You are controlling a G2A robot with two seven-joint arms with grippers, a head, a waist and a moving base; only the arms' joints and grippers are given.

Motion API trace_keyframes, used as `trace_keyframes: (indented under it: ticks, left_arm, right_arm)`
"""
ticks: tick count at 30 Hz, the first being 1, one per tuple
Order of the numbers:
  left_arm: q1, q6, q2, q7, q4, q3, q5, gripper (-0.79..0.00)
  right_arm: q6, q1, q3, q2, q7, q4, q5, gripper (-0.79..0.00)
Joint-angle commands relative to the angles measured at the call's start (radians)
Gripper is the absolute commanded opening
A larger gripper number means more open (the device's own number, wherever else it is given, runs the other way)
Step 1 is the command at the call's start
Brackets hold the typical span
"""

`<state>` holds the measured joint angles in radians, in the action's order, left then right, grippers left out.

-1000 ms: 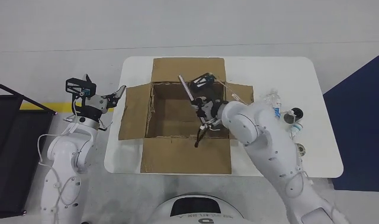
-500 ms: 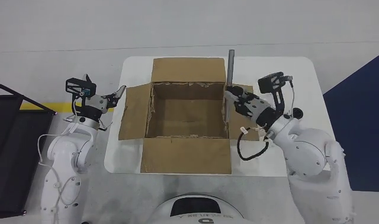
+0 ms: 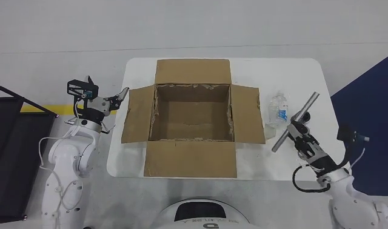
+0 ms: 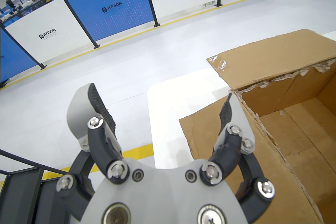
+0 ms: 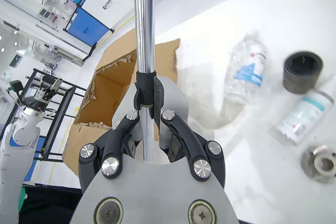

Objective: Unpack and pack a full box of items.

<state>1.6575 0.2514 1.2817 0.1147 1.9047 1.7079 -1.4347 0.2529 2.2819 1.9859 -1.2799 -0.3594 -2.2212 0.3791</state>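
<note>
Box (image 3: 193, 71): open at mid-frame on the table (image 3: 291, 71), flaps spread flat. Right hand (image 3: 295, 132): clamped on a metal rod (image 3: 307, 106), lower right, beside the right flap and a water bottle (image 3: 277, 109). Left hand (image 3: 119, 98): spread wide, holding nothing, just off the left flap's edge.

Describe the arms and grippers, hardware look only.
White rounded shells on the left arm and right arm. Left gripper and right gripper: silver plate, black linkages, silver screws, pale fingers with black ribbed pads. A black cable loops by the right wrist.
</note>
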Motion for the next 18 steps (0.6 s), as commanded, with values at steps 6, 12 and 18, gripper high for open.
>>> trace_keyframes:
  ticks: [6, 12, 18]
  left_arm:
    - [0.000, 0.000, 0.000, 0.000, 0.000, 0.000, 0.000, 0.000]
    - [0.000, 0.000, 0.000, 0.000, 0.000, 0.000, 0.000, 0.000]
    - [0.000, 0.000, 0.000, 0.000, 0.000, 0.000, 0.000, 0.000]
  right_arm:
    - [0.034, 0.068, 0.007, -0.016, 0.057, 0.154, -0.152, -0.785]
    - [0.065, 0.068, 0.014, -0.030, 0.035, 0.254, -0.231, -0.785]
    - [0.058, 0.065, 0.013, -0.034, -0.033, 0.318, -0.343, -0.785]
